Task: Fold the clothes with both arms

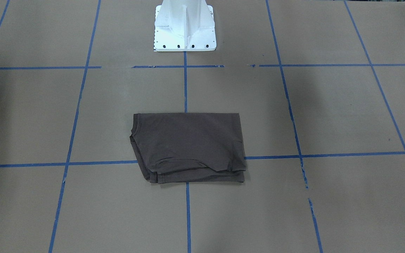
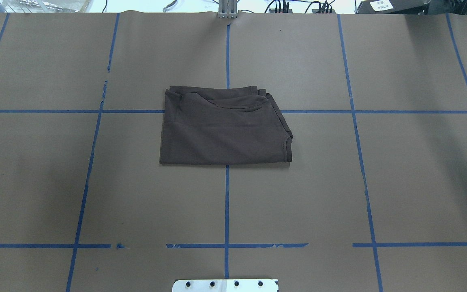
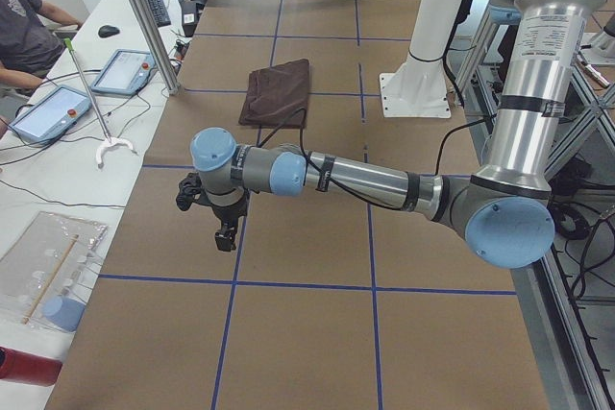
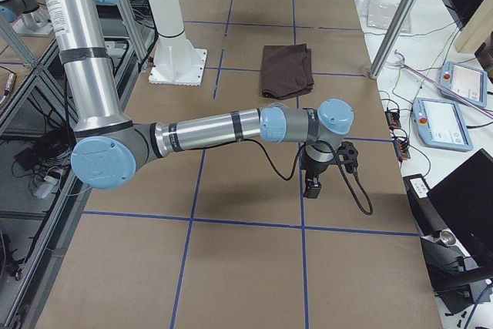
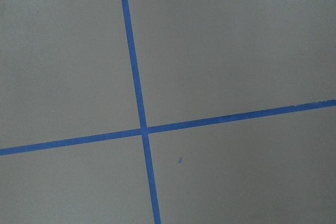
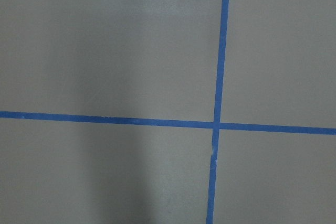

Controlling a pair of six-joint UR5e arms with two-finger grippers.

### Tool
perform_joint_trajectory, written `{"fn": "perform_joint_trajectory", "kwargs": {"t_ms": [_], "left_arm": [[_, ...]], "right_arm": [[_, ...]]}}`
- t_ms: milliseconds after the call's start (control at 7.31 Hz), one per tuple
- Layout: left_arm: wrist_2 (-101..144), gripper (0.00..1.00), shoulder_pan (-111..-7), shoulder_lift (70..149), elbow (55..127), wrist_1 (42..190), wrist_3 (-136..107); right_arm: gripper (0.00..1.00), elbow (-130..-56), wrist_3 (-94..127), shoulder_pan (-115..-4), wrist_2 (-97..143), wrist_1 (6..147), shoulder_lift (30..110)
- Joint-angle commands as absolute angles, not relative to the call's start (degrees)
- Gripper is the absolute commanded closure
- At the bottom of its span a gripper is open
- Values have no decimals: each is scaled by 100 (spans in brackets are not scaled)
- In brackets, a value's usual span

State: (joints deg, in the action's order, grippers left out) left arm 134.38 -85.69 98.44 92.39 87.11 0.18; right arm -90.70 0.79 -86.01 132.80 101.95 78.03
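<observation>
The dark brown T-shirt point(image 1: 188, 146) lies folded into a compact rectangle at the middle of the surface point(image 1: 329, 112), straddling a crossing of the blue tape lines point(image 1: 185, 88), well in front of the white pedestal point(image 1: 185, 28). I judge it light, soft and limp: it will sag from any single pinch, and the stacked layers will likely slide over one another if I catch only the top one. The edge nearest the robot looks like one clean fold, while the far edge shows several loose layer ends and a curved seam, possibly the collar, though I cannot be sure. If I have to lift or fold it again, I would pinch through the whole stack at two corners of one side, one corner per claw, and keep the cloth taut between them. Both arms are well away from it, at opposite ends of the surface. The left claw point(image 3: 226, 237) and the right claw point(image 4: 313, 185) hang well above bare paper, and both wrist cameras see only paper and tape. I cannot tell whether either claw is spread or pressed together.
</observation>
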Motion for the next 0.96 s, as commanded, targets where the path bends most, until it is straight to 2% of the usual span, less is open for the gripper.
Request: {"fn": "perform_joint_trajectory", "kwargs": {"t_ms": [0,821], "left_arm": [[13438,0,-8569,9844,9237,8710,26],[13430,0,-8569,9861,9255,8710,26]], "right_arm": [[0,-9088,88,-8604,13289,10195,7796],[0,-9088,97,-8569,13316,10195,7743]]}}
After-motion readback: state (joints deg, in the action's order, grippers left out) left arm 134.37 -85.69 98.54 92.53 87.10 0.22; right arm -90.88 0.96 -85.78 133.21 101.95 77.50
